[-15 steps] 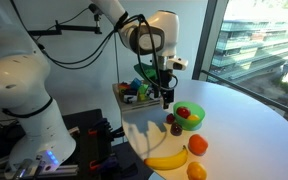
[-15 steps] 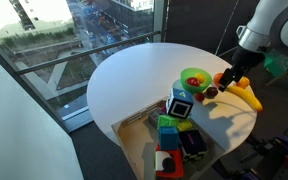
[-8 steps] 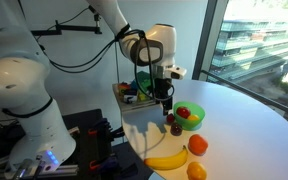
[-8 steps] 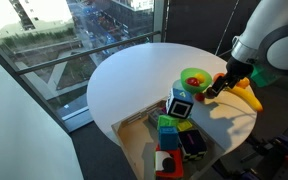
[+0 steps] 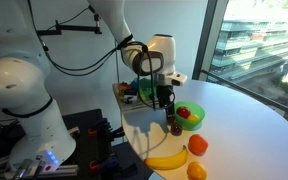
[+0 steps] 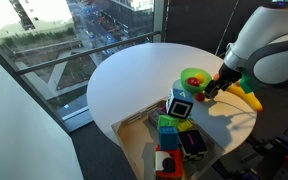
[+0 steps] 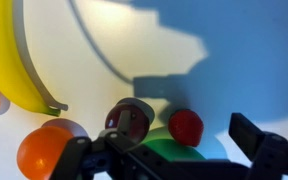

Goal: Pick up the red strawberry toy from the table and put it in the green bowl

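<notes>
White table (image 5: 246, 120): the gripper (image 5: 170, 104) has sunk beside the green bowl (image 5: 195, 122), jaws apart. The red strawberry toy (image 7: 185, 126) is not gripped yet; the grasp seems near.

Words: none can be read in any view.
Numbers: none can be read.
Robot arm (image 5: 19, 85): the white shell shows no name or mark that can be made out.
Toy blocks (image 6: 170, 128): bright sides, but apart from a black-and-white square on a blue one, any letters or pictures on them are too small and blurry to read.
</notes>
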Motion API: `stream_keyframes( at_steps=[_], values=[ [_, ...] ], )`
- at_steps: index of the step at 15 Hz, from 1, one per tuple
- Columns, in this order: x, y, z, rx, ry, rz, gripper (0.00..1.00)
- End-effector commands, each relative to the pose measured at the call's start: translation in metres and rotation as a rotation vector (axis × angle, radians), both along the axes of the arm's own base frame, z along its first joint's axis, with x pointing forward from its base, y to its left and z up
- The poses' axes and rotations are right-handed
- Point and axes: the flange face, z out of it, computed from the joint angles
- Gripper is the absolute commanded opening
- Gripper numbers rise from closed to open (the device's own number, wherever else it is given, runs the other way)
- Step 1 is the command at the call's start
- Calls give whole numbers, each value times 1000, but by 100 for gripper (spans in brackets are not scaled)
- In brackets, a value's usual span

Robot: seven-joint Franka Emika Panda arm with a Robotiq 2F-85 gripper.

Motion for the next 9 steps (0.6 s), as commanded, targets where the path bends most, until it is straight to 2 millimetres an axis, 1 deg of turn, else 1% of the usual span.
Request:
stream_keyframes(
  at_steps=[1, 9],
  values=[
    [13, 2, -9, -16, -25, -14, 100],
    [35, 12, -25, -46, -40, -8, 100]
  ],
)
